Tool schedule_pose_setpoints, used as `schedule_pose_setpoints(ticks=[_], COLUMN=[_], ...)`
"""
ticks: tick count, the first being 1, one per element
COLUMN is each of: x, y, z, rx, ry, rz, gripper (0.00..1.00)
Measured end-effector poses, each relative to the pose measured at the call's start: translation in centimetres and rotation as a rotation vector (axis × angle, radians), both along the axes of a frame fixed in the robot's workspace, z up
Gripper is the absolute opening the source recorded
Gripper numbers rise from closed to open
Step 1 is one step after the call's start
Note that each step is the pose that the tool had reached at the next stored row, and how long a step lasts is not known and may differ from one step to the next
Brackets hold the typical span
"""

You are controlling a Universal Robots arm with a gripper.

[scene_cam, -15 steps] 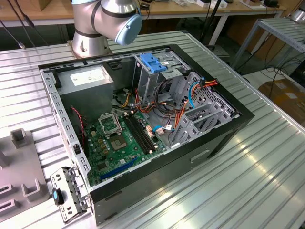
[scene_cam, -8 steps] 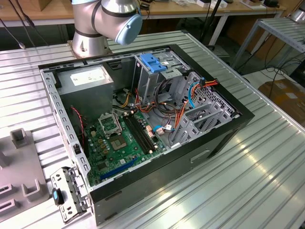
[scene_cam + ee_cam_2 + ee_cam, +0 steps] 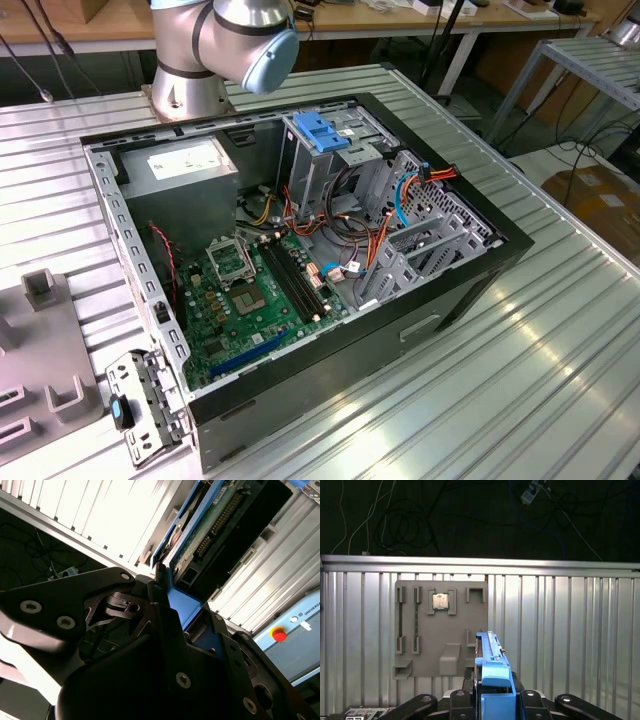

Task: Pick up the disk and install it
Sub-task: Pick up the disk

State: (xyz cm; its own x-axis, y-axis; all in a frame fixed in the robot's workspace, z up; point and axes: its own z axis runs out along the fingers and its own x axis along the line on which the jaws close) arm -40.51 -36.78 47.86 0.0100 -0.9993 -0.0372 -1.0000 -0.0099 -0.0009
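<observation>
While between jaws, one disk

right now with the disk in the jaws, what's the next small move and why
Probably carry the disk toward the open computer case: the jaws look shut on its blue rails, and it hangs by the grey fixture plate, outside the case.

disk: showed blue rails, green board
gripper: showed black
table: gleamed ribbed silver
tray: looked plain grey

The disk apparently sits within the end effector.
</observation>
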Motion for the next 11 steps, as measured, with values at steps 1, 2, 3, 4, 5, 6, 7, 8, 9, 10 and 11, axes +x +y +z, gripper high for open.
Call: schedule_pose_setpoints(ticks=[1,2,3,4,5,6,7,8,9,10,11], x=[0.13,0.24,0.30,0.37,0.50,0.71,0.82,0.96,1.07,1.24,1.27], y=[0.00,0.00,0.00,0.00,0.00,0.00,0.00,0.00,0.00,-0.02,-0.10], z=[0.00,0.00,0.00,0.00,0.00,0.00,0.00,0.00,0.00,0.00,0.00], rx=[0.0000,0.0000,0.0001,0.0000,0.0000,0.0000,0.0000,0.0000,0.0000,0.0000,0.0000], ry=[0.0001,0.0001,0.0000,0.0001,0.0001,0.0002,0.0003,0.0004,0.0004,0.0005,0.0006], rz=[0.000,0.000,0.000,0.000,0.000,0.000,0.000,0.000,0.000,0.000,0.000], gripper=[0.37,0.37,0.37,0.37,0.37,0.37,0.37,0.37,0.37,0.37,0.37])
